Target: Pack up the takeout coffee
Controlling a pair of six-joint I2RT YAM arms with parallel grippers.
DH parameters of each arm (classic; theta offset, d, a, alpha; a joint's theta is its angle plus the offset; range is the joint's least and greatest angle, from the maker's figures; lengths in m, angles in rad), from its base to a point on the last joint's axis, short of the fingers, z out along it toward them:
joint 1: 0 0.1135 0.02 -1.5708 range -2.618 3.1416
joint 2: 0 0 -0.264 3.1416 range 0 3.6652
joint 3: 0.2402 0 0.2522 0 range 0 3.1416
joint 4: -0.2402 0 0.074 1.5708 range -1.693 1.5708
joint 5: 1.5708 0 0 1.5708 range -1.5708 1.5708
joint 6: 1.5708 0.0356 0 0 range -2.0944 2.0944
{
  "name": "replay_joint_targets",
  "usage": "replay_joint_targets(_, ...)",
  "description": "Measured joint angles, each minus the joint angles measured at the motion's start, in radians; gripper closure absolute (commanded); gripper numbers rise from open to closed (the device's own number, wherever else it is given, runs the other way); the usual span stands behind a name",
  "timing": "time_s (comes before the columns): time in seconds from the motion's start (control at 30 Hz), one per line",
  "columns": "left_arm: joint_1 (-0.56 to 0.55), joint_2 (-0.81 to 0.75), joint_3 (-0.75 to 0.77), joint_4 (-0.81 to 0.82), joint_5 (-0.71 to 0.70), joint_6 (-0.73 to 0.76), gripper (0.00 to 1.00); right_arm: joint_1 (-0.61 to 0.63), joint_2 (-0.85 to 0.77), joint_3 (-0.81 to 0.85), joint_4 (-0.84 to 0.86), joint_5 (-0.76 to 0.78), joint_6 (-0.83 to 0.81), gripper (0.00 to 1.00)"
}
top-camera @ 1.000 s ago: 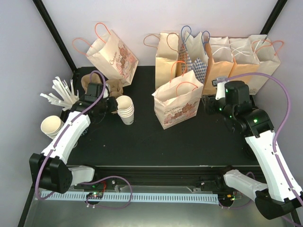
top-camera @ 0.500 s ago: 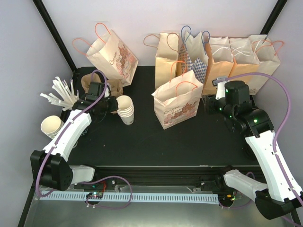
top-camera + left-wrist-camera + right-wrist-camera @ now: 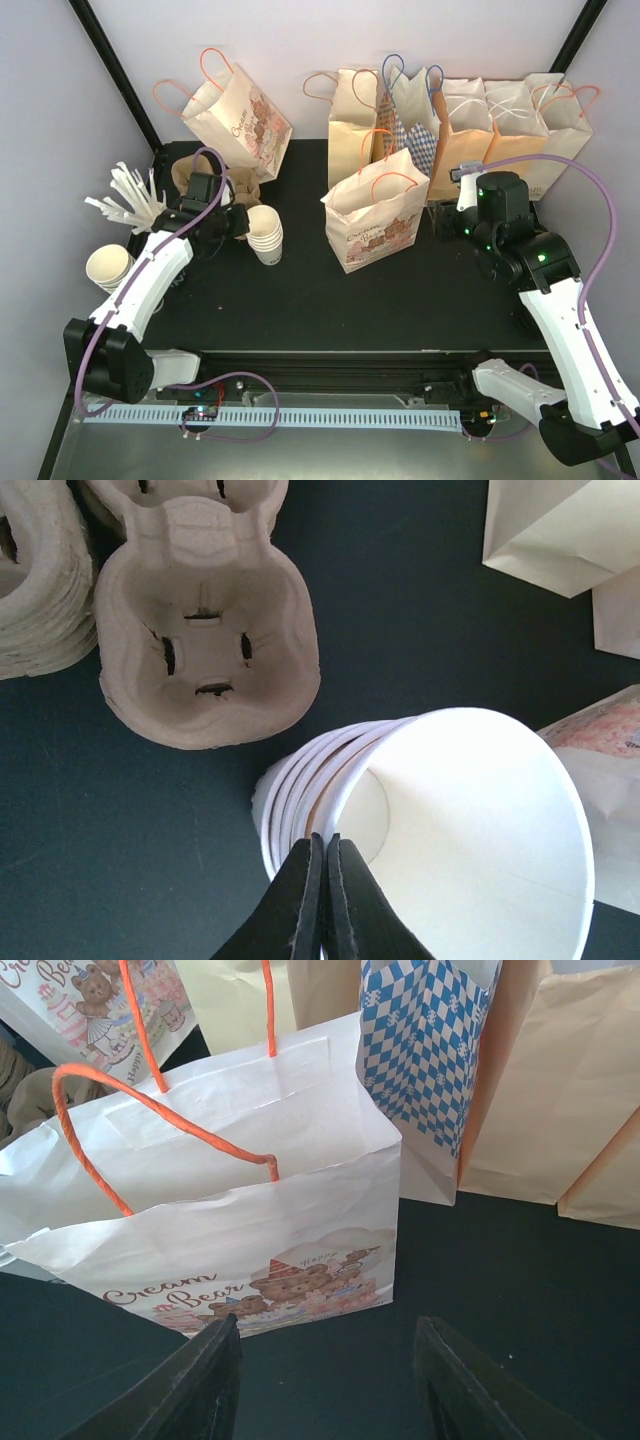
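the left gripper [image 3: 323, 845] has its black fingers pressed together, tips right at the rim of a stack of white paper cups [image 3: 480, 830]. a brown pulp cup carrier [image 3: 205, 650] lies just beyond on the dark table [image 3: 400, 600]. pale paper bags [image 3: 560, 525] stand at the far right.

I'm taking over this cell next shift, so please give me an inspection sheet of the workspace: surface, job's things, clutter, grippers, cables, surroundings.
Surface: black table top, no spills seen.
Job's things: no lidded coffee cup seen; Cream Bear bag stands open mid-table.
Clutter: row of paper bags at the rear, stack of lidless white cups, pulp cup carriers, bundle of white sticks at the left edge.
Grippers: left gripper shut at the cup stack's rim; right gripper open, empty, facing the Cream Bear bag.
Cables: purple cable loops above each arm.
Surroundings: pale walls, black frame posts.
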Motion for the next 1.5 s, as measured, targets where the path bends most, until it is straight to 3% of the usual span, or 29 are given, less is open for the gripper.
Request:
replay_joint_targets(0.57, 0.000, -0.090, 0.159, -0.068, 0.053, 0.001, 0.99, 0.000, -0.047, -0.029, 0.031, -0.011, 0.002, 0.50)
replay_joint_targets(0.77, -0.001, -0.193, 0.214, -0.090, 0.169, 0.027, 0.98, 0.000, -0.113, -0.040, 0.058, -0.009, -0.002, 0.50)
replay_joint_targets(0.9, -0.025, -0.265, 0.239, -0.111, 0.261, 0.064, 0.98, 0.000, -0.196, -0.135, 0.091, -0.014, 0.007, 0.49)
replay_joint_targets(1.1, -0.196, -0.355, 0.111, -0.127, 0.321, 0.066, 0.98, 0.000, -0.296, -0.342, 0.106, -0.028, 0.090, 0.45)
replay_joint_targets(1.2, -0.325, -0.373, -0.030, -0.107, 0.319, 0.031, 0.98, 0.000, -0.341, -0.467, 0.121, -0.028, 0.171, 0.30)
replay_joint_targets(1.5, -0.632, -0.224, -0.224, 0.040, 0.136, -0.056, 0.98, 0.000, -0.301, -0.597, 0.151, -0.018, 0.348, 0.07)
